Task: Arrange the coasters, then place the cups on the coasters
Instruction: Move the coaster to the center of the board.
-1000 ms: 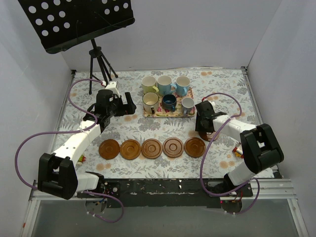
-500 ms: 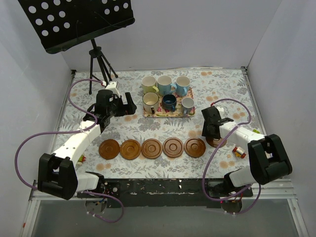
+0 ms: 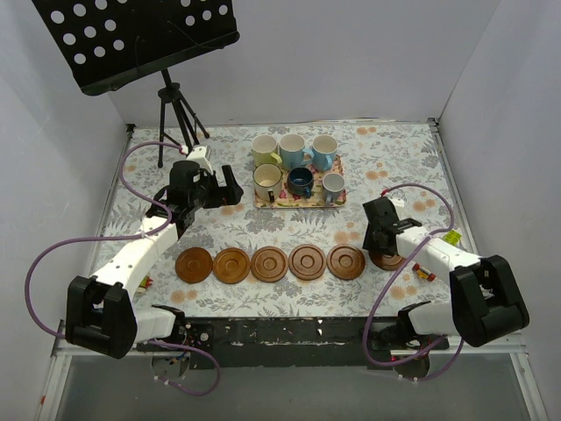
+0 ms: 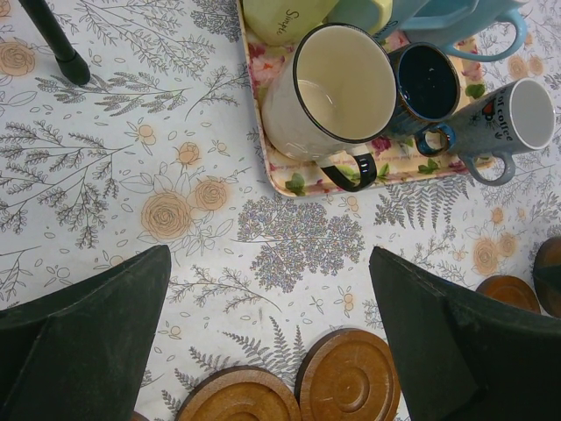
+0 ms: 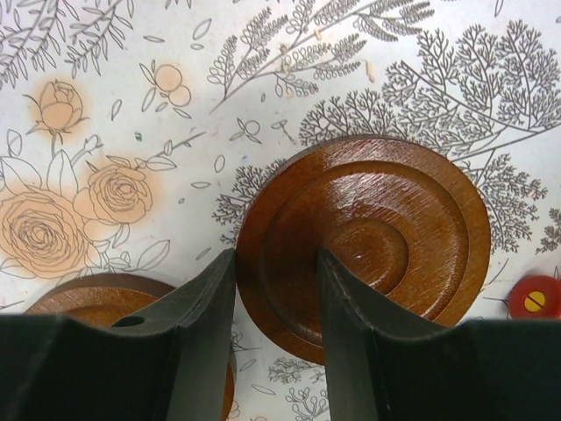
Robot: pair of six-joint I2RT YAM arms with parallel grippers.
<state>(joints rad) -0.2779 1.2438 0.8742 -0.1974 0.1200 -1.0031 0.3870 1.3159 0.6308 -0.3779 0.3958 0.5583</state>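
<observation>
Five coasters (image 3: 269, 263) lie in a row along the near part of the table. A sixth coaster (image 3: 387, 260) (image 5: 368, 246) lies flat at the row's right end, apart from the nearest one (image 3: 346, 261). My right gripper (image 3: 379, 250) (image 5: 276, 256) is shut on its left rim, one finger outside the edge and one on top. Several cups (image 3: 301, 181) stand on the floral tray (image 3: 298, 203) at the back. My left gripper (image 3: 226, 189) (image 4: 270, 254) hangs open left of the tray, above bare cloth, with the cream cup (image 4: 337, 83) ahead of it.
A music stand (image 3: 131, 39) on a black tripod (image 3: 171, 114) stands at the back left. A small red and yellow piece (image 3: 427, 274) (image 5: 533, 300) lies just right of the sixth coaster. White walls close in both sides and the back.
My right gripper has slid right and toward the near edge, taking the sixth coaster with it to the row's right end, and its jaws have narrowed. The left arm has barely moved.
</observation>
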